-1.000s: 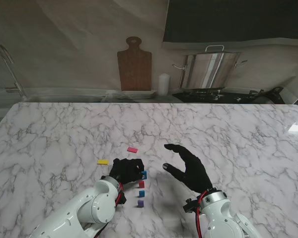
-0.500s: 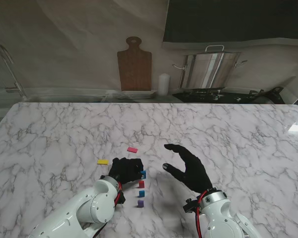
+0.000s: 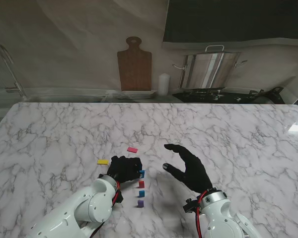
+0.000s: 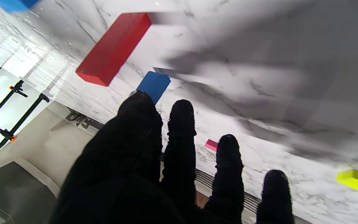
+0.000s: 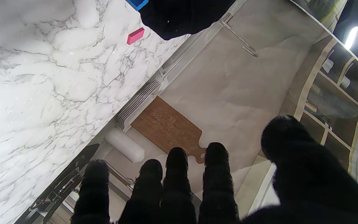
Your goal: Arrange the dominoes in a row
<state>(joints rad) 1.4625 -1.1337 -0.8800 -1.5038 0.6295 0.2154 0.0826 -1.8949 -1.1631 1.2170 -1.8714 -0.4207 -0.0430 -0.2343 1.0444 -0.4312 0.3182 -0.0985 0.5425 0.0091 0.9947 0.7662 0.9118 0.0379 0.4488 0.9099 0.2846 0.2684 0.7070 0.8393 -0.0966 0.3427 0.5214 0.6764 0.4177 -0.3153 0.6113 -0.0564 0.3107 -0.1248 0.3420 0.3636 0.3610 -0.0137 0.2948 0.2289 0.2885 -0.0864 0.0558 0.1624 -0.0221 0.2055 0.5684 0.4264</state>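
Four standing dominoes: blue domino [image 3: 143,174], red domino [image 3: 141,184], a second blue [image 3: 141,193] and purple domino [image 3: 140,203] line up toward me on the marble table [image 3: 238,134].
Stand view, loose pieces: pink domino [image 3: 132,149] at 12 o'clock of my left hand [image 3: 125,168], yellow domino [image 3: 103,161] at 9.
Left wrist: fingers [image 4: 181,124] apart, fingertips beside the blue piece; I can't tell if they grip it.
Right wrist: right hand [image 3: 188,166] spread, holding nothing.

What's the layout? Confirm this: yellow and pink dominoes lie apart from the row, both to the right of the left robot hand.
Not quite. The stand view shows the pink domino farther from me than the left robot hand, and the yellow domino on its left.
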